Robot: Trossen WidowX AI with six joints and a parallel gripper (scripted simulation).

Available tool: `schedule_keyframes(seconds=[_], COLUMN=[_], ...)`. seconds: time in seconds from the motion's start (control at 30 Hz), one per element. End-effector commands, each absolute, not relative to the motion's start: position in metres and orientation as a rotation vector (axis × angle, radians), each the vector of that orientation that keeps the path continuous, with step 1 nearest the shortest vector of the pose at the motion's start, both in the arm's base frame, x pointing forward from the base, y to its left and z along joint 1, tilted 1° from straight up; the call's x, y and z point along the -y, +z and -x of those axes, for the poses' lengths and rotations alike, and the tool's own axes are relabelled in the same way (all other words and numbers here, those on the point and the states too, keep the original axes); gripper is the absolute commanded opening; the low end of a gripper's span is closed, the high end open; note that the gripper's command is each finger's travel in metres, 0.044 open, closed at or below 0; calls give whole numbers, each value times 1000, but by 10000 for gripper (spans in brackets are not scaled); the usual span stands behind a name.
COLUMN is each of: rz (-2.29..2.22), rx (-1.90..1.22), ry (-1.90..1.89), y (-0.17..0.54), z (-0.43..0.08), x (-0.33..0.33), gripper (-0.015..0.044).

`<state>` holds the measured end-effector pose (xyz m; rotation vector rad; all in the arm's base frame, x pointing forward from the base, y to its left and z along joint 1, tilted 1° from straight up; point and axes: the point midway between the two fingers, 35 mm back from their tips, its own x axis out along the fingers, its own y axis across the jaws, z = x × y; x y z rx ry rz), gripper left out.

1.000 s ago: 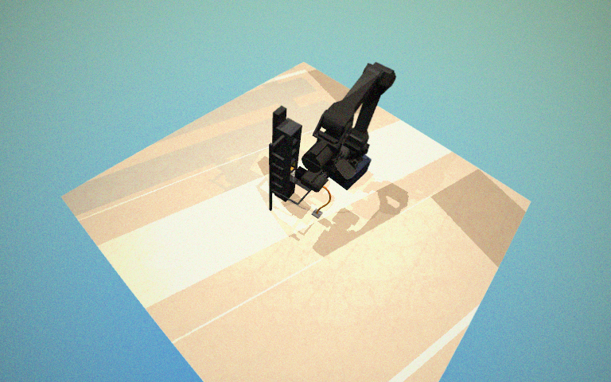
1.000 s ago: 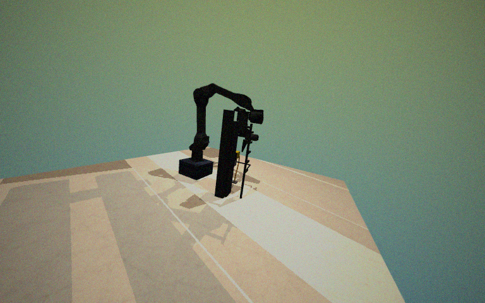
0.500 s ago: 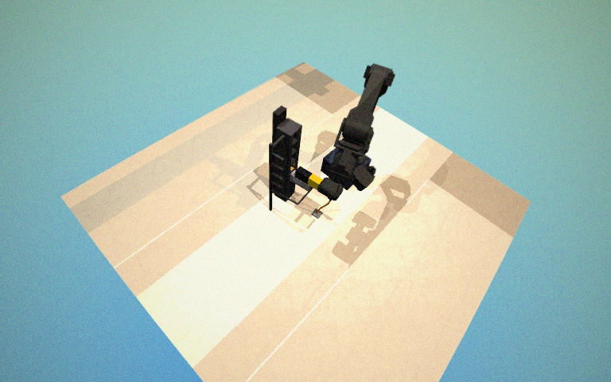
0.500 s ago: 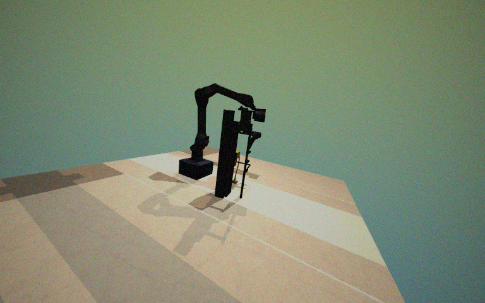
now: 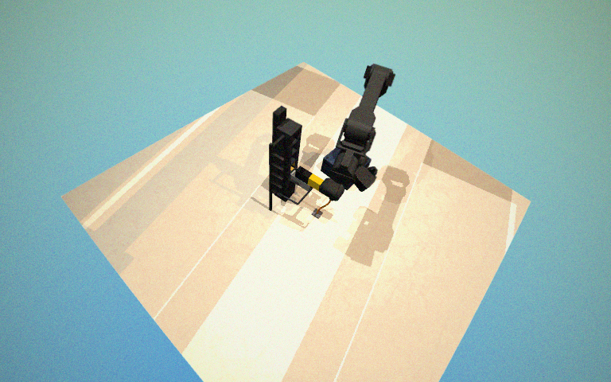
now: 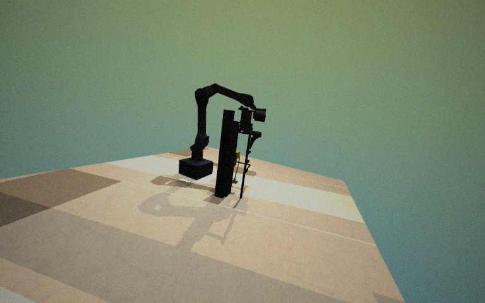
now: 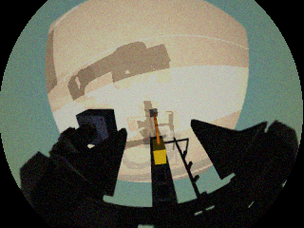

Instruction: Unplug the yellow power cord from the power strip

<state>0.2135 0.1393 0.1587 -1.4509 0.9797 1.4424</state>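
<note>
The yellow plug [image 5: 315, 181] [image 6: 237, 154] [image 7: 160, 157] shows between my spread fingers in the top view and the wrist view. An orange-yellow cord [image 6: 235, 172] [image 7: 156, 125] runs from it to a small grey block [image 5: 317, 213] [image 7: 153, 112] on the table. The upright dark power strip [image 5: 293, 127] [image 7: 162, 184] is close to the plug. I cannot tell whether they touch. My gripper [image 5: 318, 181] [image 7: 159, 127] is wide open and grips nothing, with a finger on either side of the plug's line in the wrist view. The contact side of the plug is hidden.
A tall black post [image 6: 225, 153] backs the strip. A thin black upright with short pegs [image 6: 244, 178] [image 7: 192, 176] and crossbars stands close beside it. The arm's dark blue base [image 6: 195, 168] [image 7: 98, 124] is nearby. A small yellow patch [image 5: 292, 168] shows at the strip.
</note>
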Motion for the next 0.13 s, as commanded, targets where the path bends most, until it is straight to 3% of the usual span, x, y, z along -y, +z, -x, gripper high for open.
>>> schedule_keyframes(seconds=[0.0,0.1], rz=[1449,1449], rx=[-985,-985], ry=[1439,1439], y=[159,159], z=[-213,-213], x=[-139,-139], gripper=[440,440])
